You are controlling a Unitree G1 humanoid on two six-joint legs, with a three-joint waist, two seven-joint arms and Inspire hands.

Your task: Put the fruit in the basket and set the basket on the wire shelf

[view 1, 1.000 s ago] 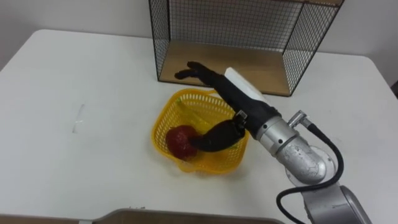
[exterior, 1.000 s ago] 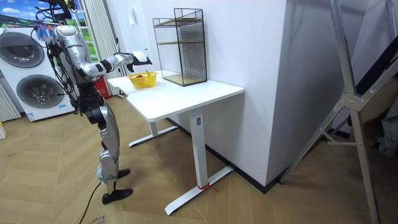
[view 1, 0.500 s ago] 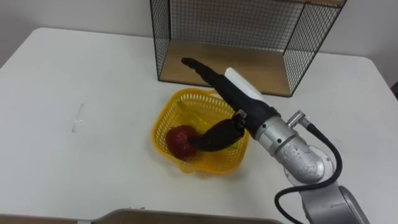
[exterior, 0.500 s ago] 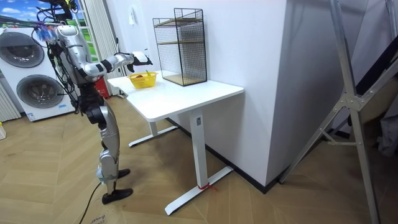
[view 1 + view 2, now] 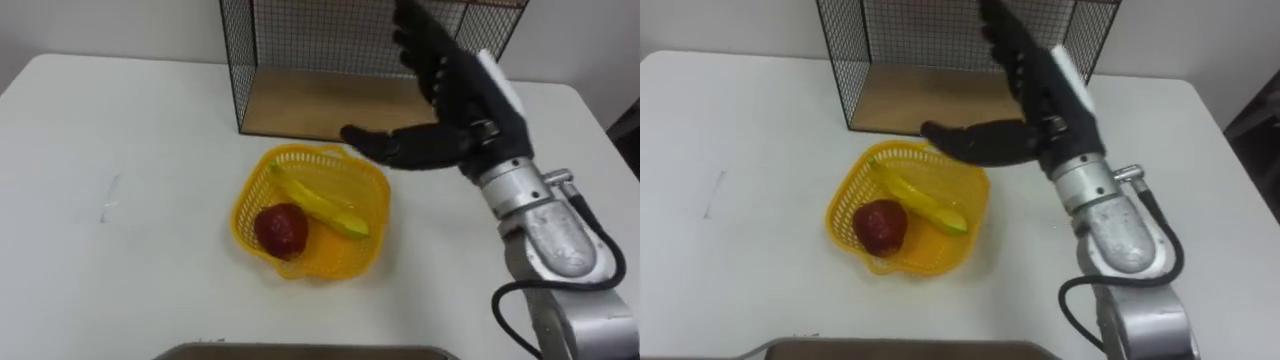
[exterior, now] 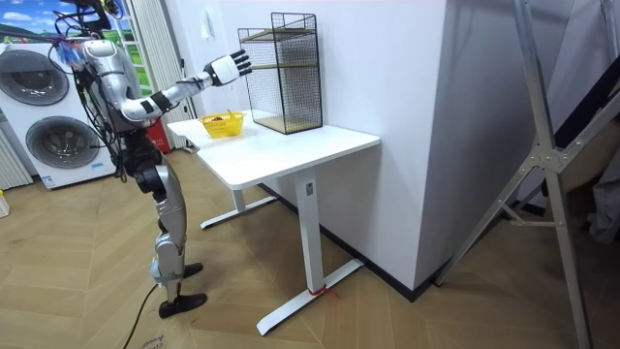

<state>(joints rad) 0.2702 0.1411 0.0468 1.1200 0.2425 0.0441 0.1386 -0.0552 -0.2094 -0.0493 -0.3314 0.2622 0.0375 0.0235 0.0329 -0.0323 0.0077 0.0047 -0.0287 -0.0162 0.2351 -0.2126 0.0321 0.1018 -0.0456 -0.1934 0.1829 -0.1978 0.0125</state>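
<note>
A yellow plastic basket (image 5: 372, 186) (image 5: 842, 202) (image 6: 224, 124) rests on the white table (image 5: 120, 250), just in front of the black wire shelf (image 5: 300, 60) (image 5: 900, 50) (image 6: 283, 73). Inside it lie a red apple (image 5: 281, 228) (image 5: 879, 224) and a yellow-green banana (image 5: 318, 204) (image 5: 926, 206). My right hand (image 5: 450, 95) (image 5: 1035, 90) (image 6: 230, 67) is raised above and to the right of the basket, open with fingers spread and thumb pointing left, holding nothing.
The shelf has a wooden floor board (image 5: 320, 105) and an open front facing the basket. A washing machine (image 6: 44, 116) stands behind the robot in the room view. I stand at the table's end on the room view's left.
My right hand has lifted out of the basket and risen up to the right, fingers spread. The banana, hidden before, now shows beside the apple. The camera has shifted slightly.
</note>
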